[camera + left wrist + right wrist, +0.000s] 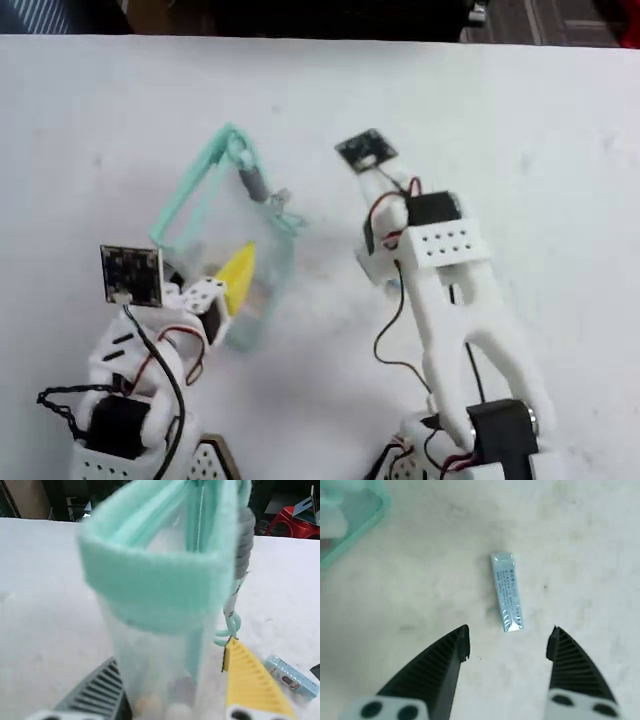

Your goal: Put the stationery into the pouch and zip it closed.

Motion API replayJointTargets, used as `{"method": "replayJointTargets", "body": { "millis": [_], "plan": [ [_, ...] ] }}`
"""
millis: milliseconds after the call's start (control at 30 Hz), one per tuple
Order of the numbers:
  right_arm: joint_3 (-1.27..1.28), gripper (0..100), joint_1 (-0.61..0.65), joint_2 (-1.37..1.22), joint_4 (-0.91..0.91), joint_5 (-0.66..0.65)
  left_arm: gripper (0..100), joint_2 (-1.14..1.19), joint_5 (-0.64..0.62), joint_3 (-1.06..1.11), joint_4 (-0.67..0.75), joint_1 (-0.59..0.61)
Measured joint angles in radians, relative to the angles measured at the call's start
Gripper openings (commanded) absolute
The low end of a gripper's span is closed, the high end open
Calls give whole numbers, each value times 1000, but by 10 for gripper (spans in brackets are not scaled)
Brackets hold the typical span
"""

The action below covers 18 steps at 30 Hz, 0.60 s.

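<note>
A clear pouch (pixel 215 225) with mint-green trim lies left of the table's middle, its mouth gaping open. My left gripper (pixel 170 655) is shut on the pouch's (pixel 160 580) near end, with the grey finger (pixel 97 690) on one side and the yellow finger (pixel 250 680) on the other. A grey cylindrical piece (pixel 252 182) sits at the pouch's far rim. Small pale things show dimly inside the pouch's bottom. My right gripper (pixel 510 637) hangs open just above a small silver-blue packet (pixel 507 592) lying flat on the table. That packet (pixel 290 677) also lies beside the yellow finger.
The white table (pixel 520 150) has free room at the far side and on the right. The right arm's white body (pixel 450 270) stands right of the pouch. Dark room clutter and a red object (pixel 295 520) lie beyond the table's far edge.
</note>
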State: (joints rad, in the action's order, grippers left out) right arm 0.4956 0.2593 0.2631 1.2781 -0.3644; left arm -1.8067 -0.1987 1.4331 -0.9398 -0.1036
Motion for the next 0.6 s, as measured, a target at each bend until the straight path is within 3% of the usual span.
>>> {"method": "replayJointTargets", "body": {
  "millis": [600],
  "plan": [
    [46,237,-2,-316,-279,0,260,0,0,0,3,0]
  ]
}}
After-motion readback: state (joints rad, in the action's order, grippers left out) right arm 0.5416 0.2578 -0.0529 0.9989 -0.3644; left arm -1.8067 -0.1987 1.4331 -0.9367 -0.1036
